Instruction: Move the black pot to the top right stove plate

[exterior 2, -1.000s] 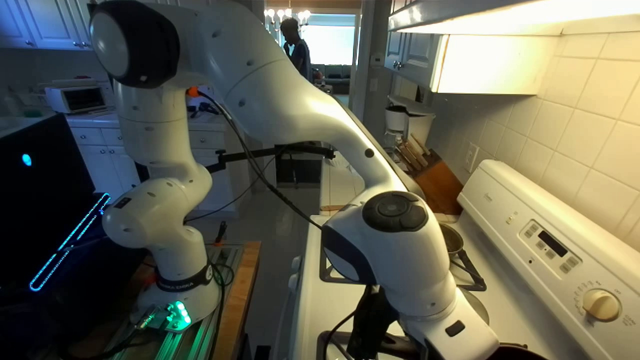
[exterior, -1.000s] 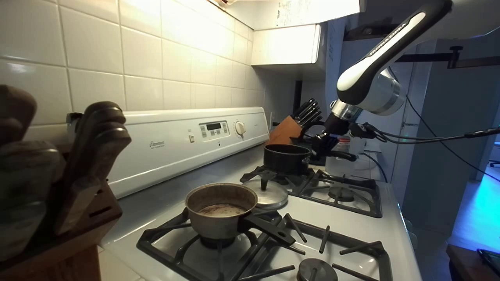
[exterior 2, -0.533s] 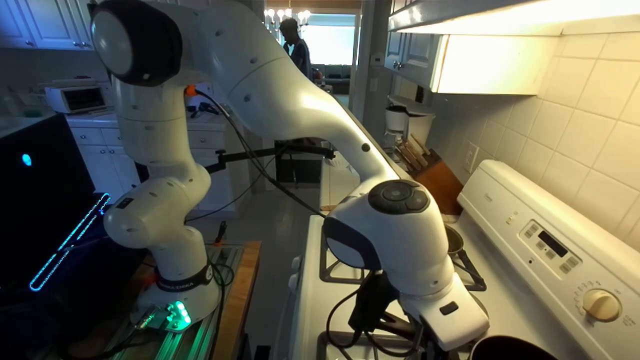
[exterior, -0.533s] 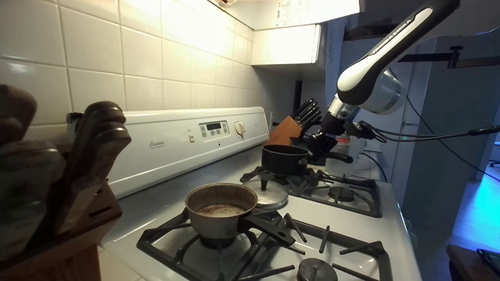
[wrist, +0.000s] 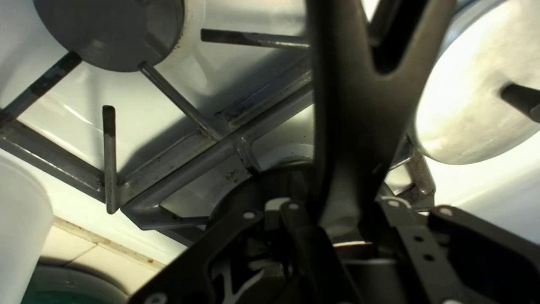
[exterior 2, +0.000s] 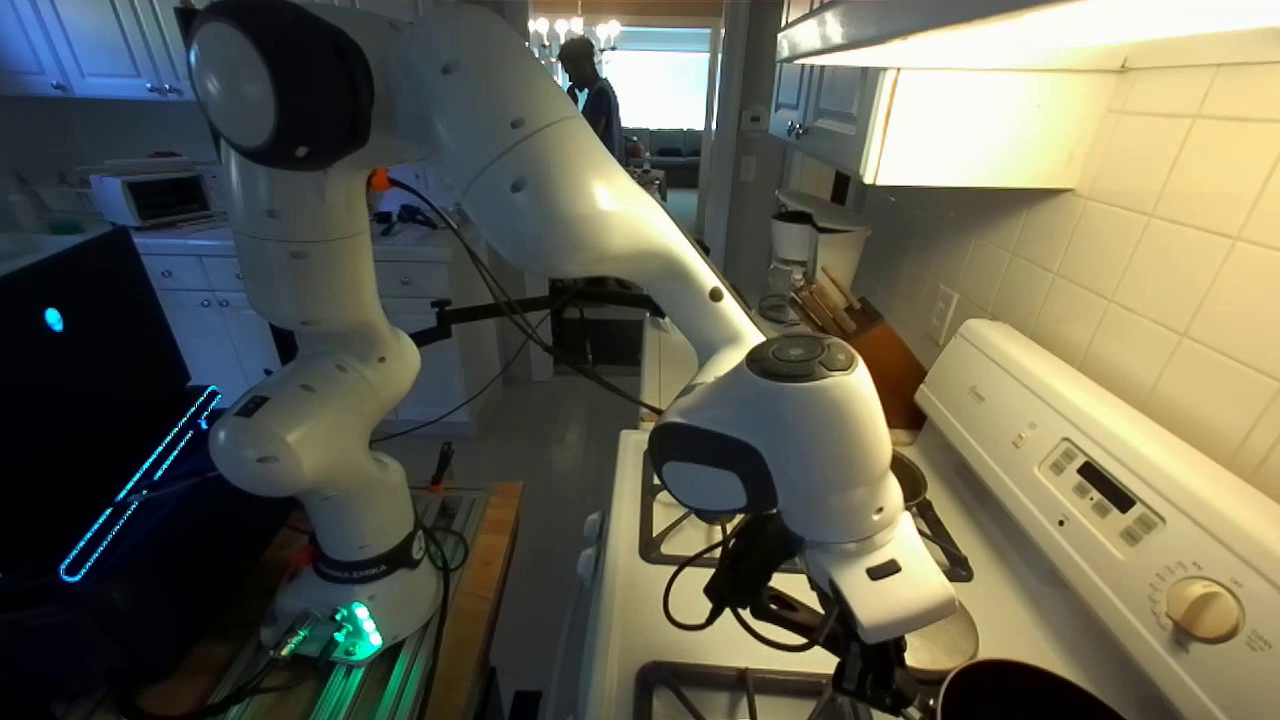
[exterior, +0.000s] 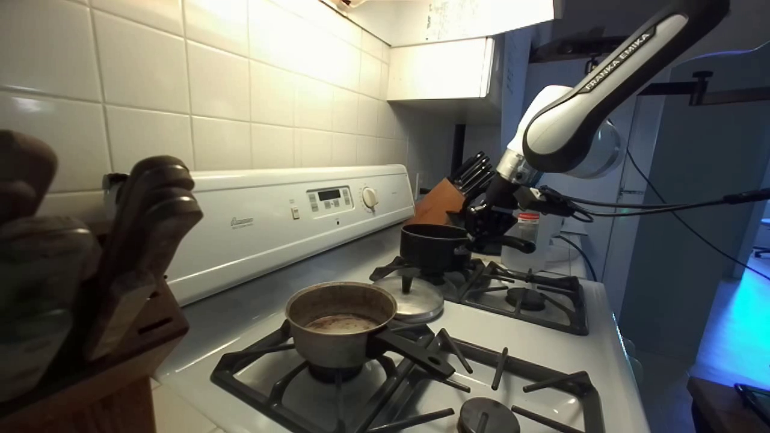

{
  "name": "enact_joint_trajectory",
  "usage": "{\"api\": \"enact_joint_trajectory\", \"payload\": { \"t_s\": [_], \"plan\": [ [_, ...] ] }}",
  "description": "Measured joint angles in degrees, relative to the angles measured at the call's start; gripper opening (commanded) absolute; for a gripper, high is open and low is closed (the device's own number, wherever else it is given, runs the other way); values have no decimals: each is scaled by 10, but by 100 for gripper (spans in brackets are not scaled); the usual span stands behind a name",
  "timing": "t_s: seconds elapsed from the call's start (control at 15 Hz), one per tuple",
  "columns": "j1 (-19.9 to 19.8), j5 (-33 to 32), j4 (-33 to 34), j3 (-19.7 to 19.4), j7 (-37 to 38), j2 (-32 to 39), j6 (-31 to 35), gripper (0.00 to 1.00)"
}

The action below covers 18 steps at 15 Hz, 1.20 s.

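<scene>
The black pot [exterior: 433, 249] is over the far back burner, the top right stove plate, whose grate [exterior: 390, 270] shows at its side in an exterior view. I cannot tell whether its base touches the grate. The pot [exterior 2: 1020, 698] is cut off by the bottom edge in an exterior view. Its long handle points toward the stove's front. My gripper [exterior: 479, 236] has its fingers around that handle close to the pot. In the wrist view the handle [wrist: 358, 105] runs between the fingers of the gripper [wrist: 335, 206], which hide most of the pot.
A steel saucepan [exterior: 340, 325] stands on the near back burner. A silvery lid [exterior: 415, 299] lies between the back burners, near the pot. A knife block [exterior: 439, 201] and a red-capped jar [exterior: 527, 231] stand beyond the stove. The control panel [exterior: 289, 219] rises behind.
The gripper and pot have moved a little left and slightly down in an exterior view. In another exterior view the hand has moved up the picture and more of the pot shows.
</scene>
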Motion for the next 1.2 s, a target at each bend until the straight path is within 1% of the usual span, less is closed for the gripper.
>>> {"api": "enact_joint_trajectory", "payload": {
  "t_s": [0.2,0.4,0.53,0.8,1.2],
  "plan": [
    [27,-76,-7,-22,121,1,21,8],
    [54,-167,-8,-50,243,2,25,8],
    [67,-214,-8,-64,304,2,24,8],
    [78,-244,-8,-67,355,1,22,8],
    [94,-248,-8,-66,382,0,21,8]
  ]
}}
